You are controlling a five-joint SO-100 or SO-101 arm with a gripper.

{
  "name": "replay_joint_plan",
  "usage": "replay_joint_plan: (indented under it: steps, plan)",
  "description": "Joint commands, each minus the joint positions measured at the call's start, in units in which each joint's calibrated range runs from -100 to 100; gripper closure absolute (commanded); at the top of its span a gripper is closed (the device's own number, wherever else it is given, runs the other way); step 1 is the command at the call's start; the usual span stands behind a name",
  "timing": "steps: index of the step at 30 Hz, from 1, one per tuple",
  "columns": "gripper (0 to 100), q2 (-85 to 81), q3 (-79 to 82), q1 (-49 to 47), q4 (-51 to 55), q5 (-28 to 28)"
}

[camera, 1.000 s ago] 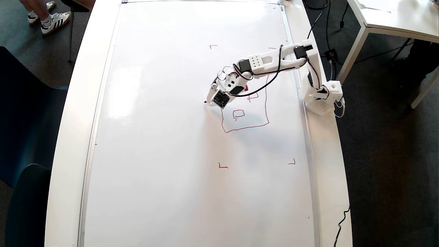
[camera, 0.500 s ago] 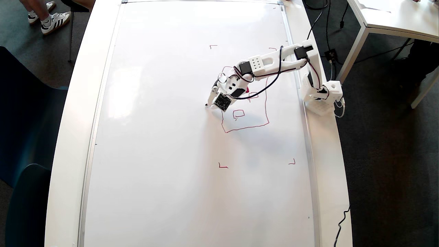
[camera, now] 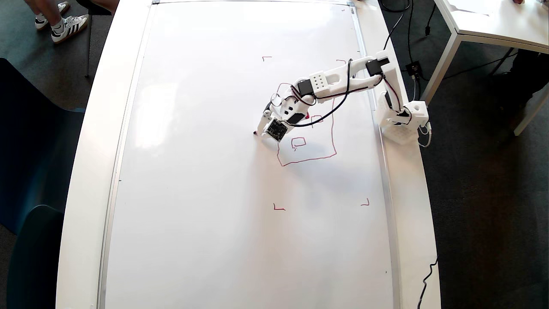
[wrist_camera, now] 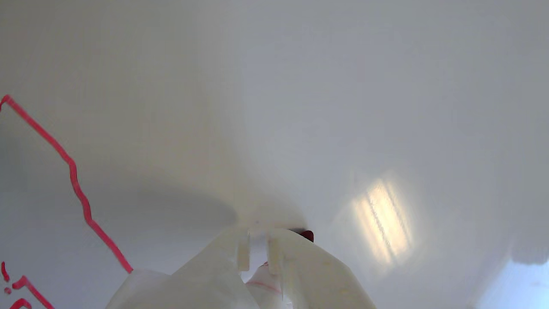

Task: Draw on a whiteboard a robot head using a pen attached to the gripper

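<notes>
While the tool [camera: 262, 127], clamped on the pen [camera: 257, 131], touches the whiteboard [camera: 206, 171] just outside the robot head [camera: 306, 128], the outline and two small inner squares seem finished, so I judge the side stalk and box remain.

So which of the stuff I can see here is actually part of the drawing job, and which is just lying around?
Part of the job:
- whiteboard
- robot head, drawn in red
- pen, tip showing past the pincer

Just lying about:
- black cables on the floor
- second white table
- somebody's sneakers
</notes>
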Motion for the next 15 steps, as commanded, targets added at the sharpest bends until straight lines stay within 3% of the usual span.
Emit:
replay_joint_plan:
  steps: [1,15]
  plan:
    - [99,0.6,-1.9,0.3,0.4,-0.2]
    - [99,-3.9,3.0,4.3,1.0,-0.2]
